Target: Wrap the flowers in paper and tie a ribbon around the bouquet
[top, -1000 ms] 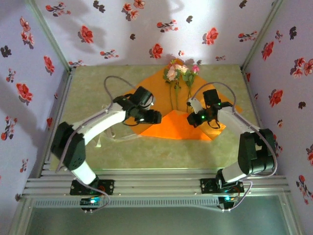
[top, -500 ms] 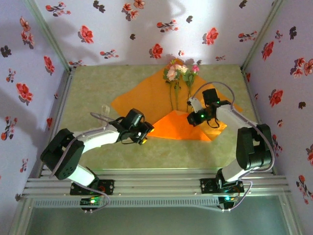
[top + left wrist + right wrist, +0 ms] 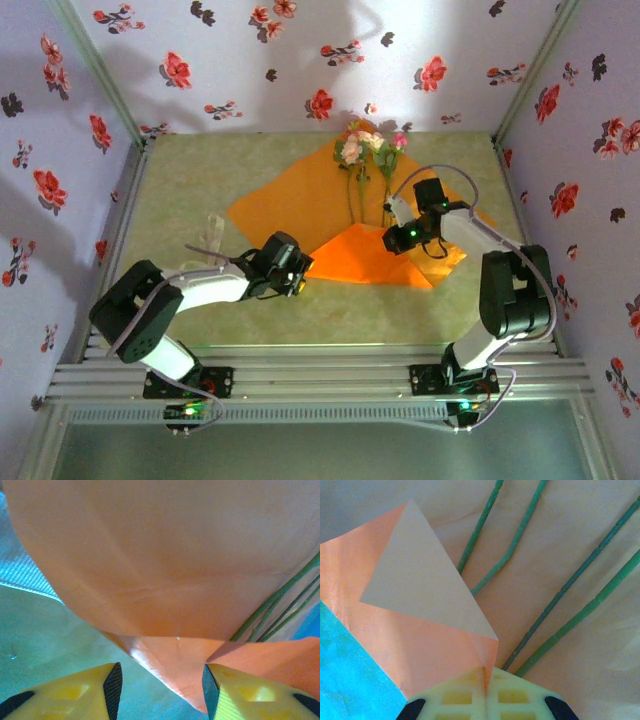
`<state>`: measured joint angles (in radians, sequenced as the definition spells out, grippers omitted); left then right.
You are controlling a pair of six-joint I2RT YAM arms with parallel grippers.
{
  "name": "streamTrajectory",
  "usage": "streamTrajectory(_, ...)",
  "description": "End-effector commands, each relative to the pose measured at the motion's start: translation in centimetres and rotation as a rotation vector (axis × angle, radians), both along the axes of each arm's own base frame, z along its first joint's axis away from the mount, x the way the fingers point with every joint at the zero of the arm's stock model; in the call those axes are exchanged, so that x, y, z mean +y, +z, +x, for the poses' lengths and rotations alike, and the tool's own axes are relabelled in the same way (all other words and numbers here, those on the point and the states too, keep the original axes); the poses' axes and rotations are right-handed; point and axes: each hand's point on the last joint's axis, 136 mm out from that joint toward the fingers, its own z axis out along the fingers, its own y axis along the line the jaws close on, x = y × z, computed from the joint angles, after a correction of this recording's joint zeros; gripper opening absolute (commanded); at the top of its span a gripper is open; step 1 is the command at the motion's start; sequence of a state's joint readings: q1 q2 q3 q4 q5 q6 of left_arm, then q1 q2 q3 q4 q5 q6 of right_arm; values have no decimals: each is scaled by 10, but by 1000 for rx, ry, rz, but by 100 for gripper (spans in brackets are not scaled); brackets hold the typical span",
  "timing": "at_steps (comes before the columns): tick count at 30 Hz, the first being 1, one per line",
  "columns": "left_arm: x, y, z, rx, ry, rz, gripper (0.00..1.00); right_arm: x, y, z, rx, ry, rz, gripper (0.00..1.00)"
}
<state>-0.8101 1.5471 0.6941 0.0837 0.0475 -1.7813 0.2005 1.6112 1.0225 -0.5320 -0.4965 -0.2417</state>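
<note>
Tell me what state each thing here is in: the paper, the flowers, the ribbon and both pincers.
Paper, lying flat, near corner folded over the stem ends.
Flowers, lying on the paper, not wrapped.
Ribbon, loose on the table, untied.
Left pincer, open, astride the paper's edge.
Right pincer, shut on the paper's folded corner.

the orange paper (image 3: 280,205) is looking thin, smooth and faintly glossy; the green stems (image 3: 479,527) are looking like ridged matt plastic; the bench (image 3: 180,200) is looking matt.
</note>
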Motion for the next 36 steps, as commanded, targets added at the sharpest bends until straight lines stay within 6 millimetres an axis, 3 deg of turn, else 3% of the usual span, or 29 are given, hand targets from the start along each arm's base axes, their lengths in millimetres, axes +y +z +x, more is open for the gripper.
streamTrajectory(1, 9, -3, 4, -34, 61, 15, 48, -3, 1, 6, 18, -31, -8, 0)
streamTrajectory(4, 13, -10, 11, -65, 102, 5, 46, -2, 1, 7, 23, -32, -1, 0)
streamTrajectory(8, 15, -8, 21, -113, 129, 0, 36, -1, 1, 9, 27, -36, 6, 0)
streamTrajectory(15, 13, -12, 22, -121, 109, 13, 8, -3, 1, 16, 36, -95, 3, 3)
streamTrajectory(18, 12, -9, 19, -111, 97, 5, 0, -26, 6, 30, 26, -292, -71, 33)
streamTrajectory(21, 8, -1, 16, -113, 69, -2, 0, -54, 39, 35, 33, -607, -39, 50)
streamTrajectory(23, 7, 6, 15, -119, 51, -3, 0, -67, 58, 20, 69, -825, 14, 54)
streamTrajectory(25, 5, 9, 13, -110, 42, -8, 0, -77, 65, -17, 181, -1066, 51, 54)
streamTrajectory(27, 4, 11, 11, -100, 37, -22, 0, -58, 59, -48, 343, -1175, 173, 53)
streamTrajectory(30, 2, 12, 7, -83, 26, -36, 0, -12, 44, -83, 552, -1257, 345, 50)
streamTrajectory(33, 2, 12, 5, -80, 21, -39, 0, 37, 27, -98, 690, -1307, 531, 51)
streamTrajectory(36, 2, 11, 5, -81, 18, -40, 0, 67, 14, -97, 728, -1343, 681, 58)
